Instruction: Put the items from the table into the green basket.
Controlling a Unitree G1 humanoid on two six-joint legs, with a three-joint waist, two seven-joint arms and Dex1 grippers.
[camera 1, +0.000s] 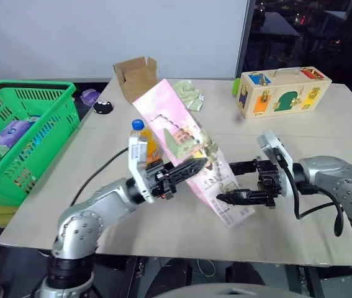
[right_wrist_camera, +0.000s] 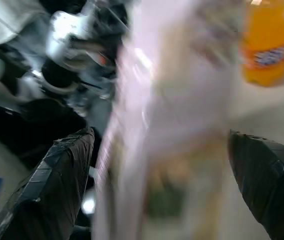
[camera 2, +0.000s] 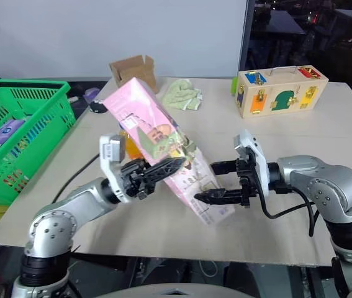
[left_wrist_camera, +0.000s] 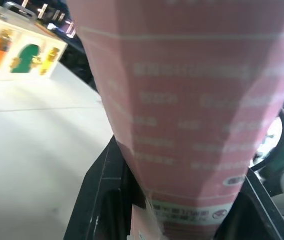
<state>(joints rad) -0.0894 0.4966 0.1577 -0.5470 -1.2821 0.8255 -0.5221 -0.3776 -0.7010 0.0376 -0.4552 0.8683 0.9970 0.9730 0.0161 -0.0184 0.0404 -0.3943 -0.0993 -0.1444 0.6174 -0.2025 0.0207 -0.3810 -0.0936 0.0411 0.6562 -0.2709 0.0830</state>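
Two grippers are meeting above the middle of the table, and the pink pack is standing tilted between them, its upper end leaning toward the far left and its lower end hanging just over the tabletop. The left gripper is clenching the pink pack at about its middle; in the left wrist view the black fingers are pressing on both faces of the pack. The right gripper is released: its two fingers are standing wide apart, one on each side of the pack's lower part, and in the right wrist view both fingers are sitting clear of the pack's surface.

The orange-drink bottle is standing upright on the table just behind the left gripper, partly hidden by it. The green basket is sitting at the left edge of the table, well apart from the pack, and some packets are lying inside it. A small cardboard box, a green cloth and a wooden toy case are lying along the far side of the table.
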